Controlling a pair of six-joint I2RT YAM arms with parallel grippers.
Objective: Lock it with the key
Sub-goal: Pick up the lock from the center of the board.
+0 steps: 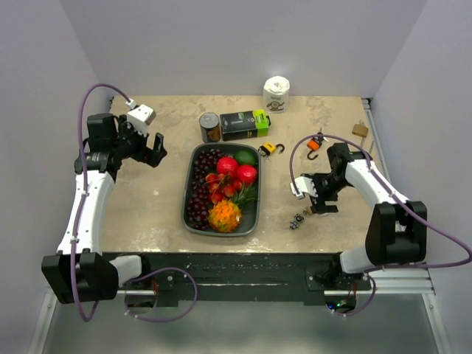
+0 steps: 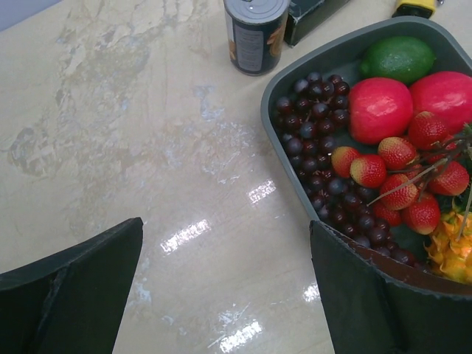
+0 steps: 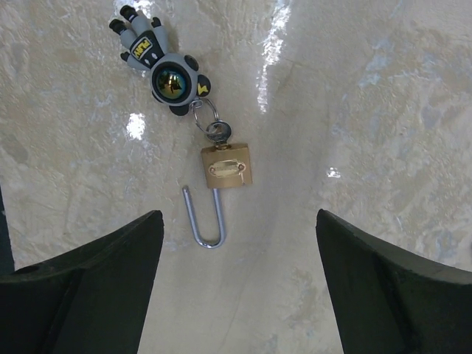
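My right gripper point(image 3: 240, 287) hangs over the table point(image 3: 383, 110) with its two black fingers point(image 3: 88, 287) spread wide. They hold nothing and touch nothing. Bare table shows between them.

The padlock point(image 3: 227, 166) lies flat on the table just ahead of those fingers, in line with the gap between them. It sits to the right of the fruit tray point(image 2: 269, 125), near the front edge of the table. Its body is a small, shiny, gold-colored block. Its silver hoop point(image 3: 208, 221) is bent like a letter U, and one end is out of the body, so the lock is undone. A little key point(image 3: 217, 131) sits at the other end of the body, on a thin ring. A gray toy spaceman point(image 3: 164, 65) with a shiny round face hangs from the same ring.

My left gripper point(image 2: 228, 295) is spread wide too, and it grips nothing. One finger point(image 2: 383, 295) hangs over the near corner of the tray; I cannot tell if it touches it.

The table is pale, smooth and glossy, with bright spots of light. The tray is dark gray with round corners. In it are dark round grapes point(image 2: 313, 118), bumpy red strawberries point(image 2: 387, 166) and a green lime point(image 2: 402, 57). A metal can point(image 2: 256, 33) stands just beside it.
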